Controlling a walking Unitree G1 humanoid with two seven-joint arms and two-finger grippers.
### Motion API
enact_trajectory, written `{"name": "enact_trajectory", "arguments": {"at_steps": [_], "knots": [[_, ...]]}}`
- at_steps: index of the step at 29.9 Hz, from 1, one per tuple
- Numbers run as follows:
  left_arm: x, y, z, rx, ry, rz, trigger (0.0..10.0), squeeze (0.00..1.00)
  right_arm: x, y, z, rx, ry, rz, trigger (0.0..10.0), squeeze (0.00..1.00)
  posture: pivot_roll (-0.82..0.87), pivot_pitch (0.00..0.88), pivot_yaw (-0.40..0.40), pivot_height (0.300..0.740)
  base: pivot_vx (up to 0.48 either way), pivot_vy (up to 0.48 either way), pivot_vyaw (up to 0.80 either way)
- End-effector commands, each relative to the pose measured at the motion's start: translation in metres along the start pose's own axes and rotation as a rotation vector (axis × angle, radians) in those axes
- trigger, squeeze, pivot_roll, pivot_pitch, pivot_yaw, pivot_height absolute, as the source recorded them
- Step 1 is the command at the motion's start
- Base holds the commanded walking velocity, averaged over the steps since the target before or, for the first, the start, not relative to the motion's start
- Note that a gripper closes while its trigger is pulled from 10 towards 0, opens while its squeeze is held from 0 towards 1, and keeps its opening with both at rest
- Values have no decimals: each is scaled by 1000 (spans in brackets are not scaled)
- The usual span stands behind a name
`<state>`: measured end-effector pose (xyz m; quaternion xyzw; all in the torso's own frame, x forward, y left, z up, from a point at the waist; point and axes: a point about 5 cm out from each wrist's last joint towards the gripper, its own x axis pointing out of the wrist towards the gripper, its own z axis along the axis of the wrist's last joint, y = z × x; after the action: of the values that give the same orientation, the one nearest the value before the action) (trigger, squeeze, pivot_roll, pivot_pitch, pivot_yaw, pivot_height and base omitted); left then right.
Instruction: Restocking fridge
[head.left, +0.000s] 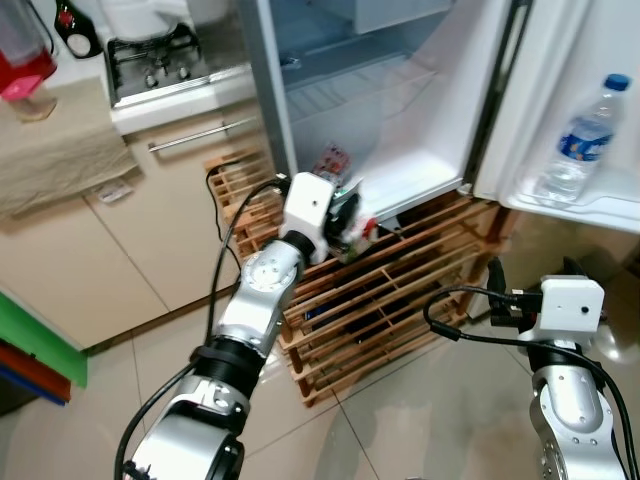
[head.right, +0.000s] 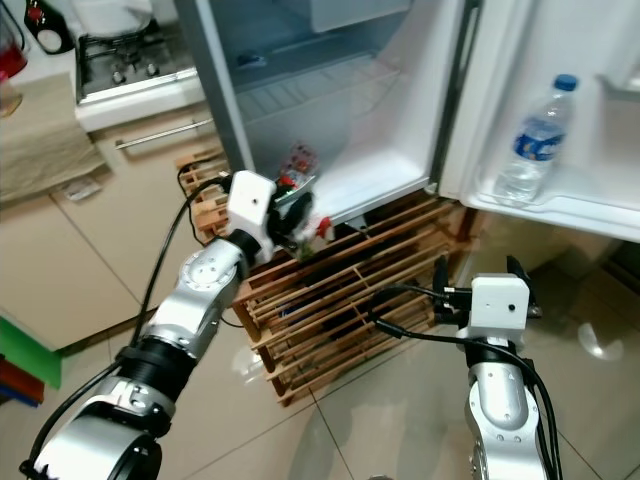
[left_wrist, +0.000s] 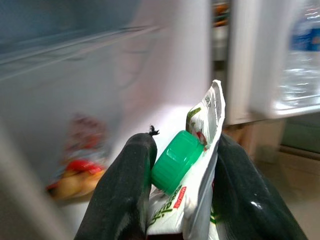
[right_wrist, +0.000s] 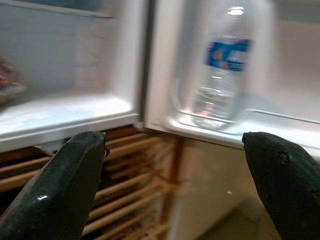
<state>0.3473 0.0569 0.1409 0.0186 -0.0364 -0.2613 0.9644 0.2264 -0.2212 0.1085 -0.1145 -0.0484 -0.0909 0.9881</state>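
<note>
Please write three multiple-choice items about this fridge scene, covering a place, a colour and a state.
1. Where does the water bottle stand?
A. door shelf
B. floor
C. stove

2. What colour is the cap on the pouch in the left gripper?
A. red
B. green
C. blue

3. How is the right gripper?
A. shut on a bottle
B. shut on nothing
C. open

Answers: 1 A, the bottle sits in the open fridge door. 2 B, the left wrist view shows a green cap. 3 C, its fingers stand wide apart with nothing between.
</note>
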Motion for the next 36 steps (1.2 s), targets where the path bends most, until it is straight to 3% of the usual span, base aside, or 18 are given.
{"name": "enact_trajectory", "arguments": {"at_steps": [1, 6, 10, 23, 26, 32, 35, 36], "knots": [[2, -3, 6, 12, -26, -15, 10000, 0, -1, 1, -3, 0, 5, 4, 10000, 0, -171, 0, 125, 740, 0, 0, 0], [2, -7, 3, -13, -22, -24, 10000, 0, -1, 2, -6, 3, 28, 6, 10000, 0, -177, 0, 129, 740, 0, 0, -624], [1, -3, 3, -61, -24, 28, 10000, 0, -2, 0, -6, 1, 19, -7, 10000, 0, -179, 0, 130, 740, 428, 0, -603], [2, -10, 6, -80, -47, 20, 10000, 0, 0, 3, -5, -1, 16, 17, 10000, 0, -179, 0, 127, 740, 436, 0, 0], [4, -11, 7, -170, -51, 5, 10000, 0, 0, 4, -6, -1, 20, 19, 10000, 0, -180, 0, 129, 740, 472, 0, 0], [4, -16, 10, -131, -61, -34, 10000, 0, -1, 6, -5, 6, 13, 32, 10000, 0, -181, 0, 128, 740, 477, 0, 0], [6, -25, 9, -49, -34, -73, 10000, 0, -4, 7, -6, 13, 14, 48, 10000, 0, -183, 0, 127, 740, 307, 0, 0], [6, -26, 9, -66, -38, -84, 10000, 0, -5, 7, -7, 13, 18, 48, 10000, 0, -183, 0, 127, 740, 0, 0, 0]]}}
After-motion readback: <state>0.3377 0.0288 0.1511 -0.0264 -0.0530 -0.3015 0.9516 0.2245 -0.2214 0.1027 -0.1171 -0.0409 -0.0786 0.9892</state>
